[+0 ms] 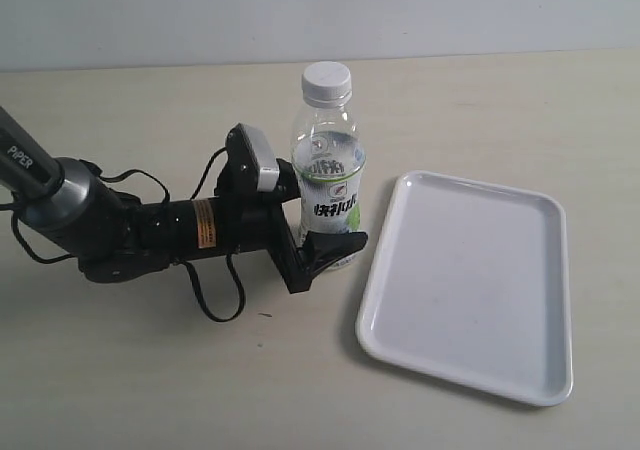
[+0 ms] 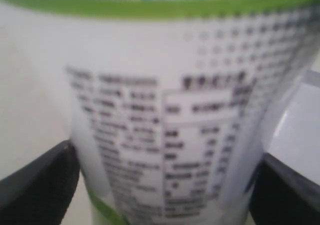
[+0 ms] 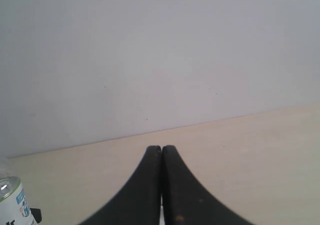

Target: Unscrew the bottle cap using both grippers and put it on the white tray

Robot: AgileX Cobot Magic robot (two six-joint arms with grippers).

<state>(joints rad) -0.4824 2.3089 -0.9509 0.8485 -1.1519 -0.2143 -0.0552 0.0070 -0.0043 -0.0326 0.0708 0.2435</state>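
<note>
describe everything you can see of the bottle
The bottle is small, clear plastic, with a white-and-green label bearing dark characters. Its white ribbed cap is on. It stands upright on the beige table, beside the white tray without touching it. The fingers of the left gripper clasp its lower body on both sides.

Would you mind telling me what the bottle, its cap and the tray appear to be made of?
The bottle: apparently clear plastic, see-through below the neck. The bottle cap: likely opaque white plastic with a ribbed side. The white tray: probably glossy plastic or melamine; its rim catches highlights.
</note>
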